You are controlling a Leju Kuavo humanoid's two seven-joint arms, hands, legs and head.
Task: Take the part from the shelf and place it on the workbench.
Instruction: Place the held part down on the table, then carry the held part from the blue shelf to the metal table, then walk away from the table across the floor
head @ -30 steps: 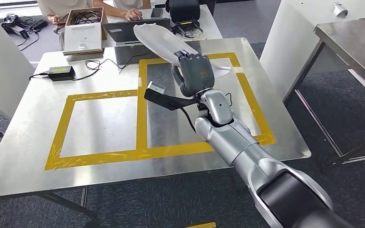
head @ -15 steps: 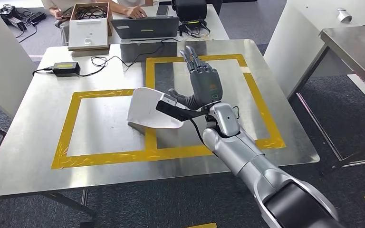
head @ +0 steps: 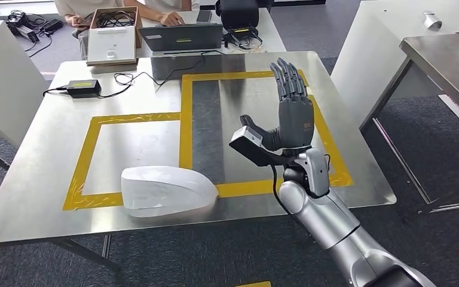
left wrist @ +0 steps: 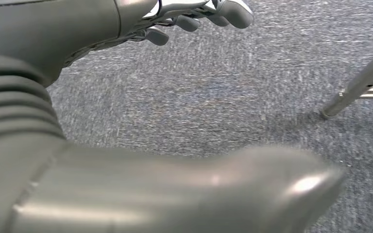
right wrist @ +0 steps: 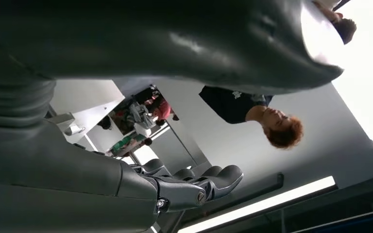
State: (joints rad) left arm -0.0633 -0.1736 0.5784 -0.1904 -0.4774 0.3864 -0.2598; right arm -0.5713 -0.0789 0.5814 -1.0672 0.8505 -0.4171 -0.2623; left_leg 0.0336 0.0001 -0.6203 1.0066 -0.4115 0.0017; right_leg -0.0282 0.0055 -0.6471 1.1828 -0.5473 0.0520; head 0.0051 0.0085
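the white part lies on the surface near its front edge, over the yellow tape. the right hand is raised apart from it, fingers spread, holding nothing (left hand hangs over carpet, fingers loosely apart, empty).

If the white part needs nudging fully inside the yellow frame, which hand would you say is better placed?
Probably the right hand: it hangs open above the workbench, beside the white part. The left hand hangs low over carpet.
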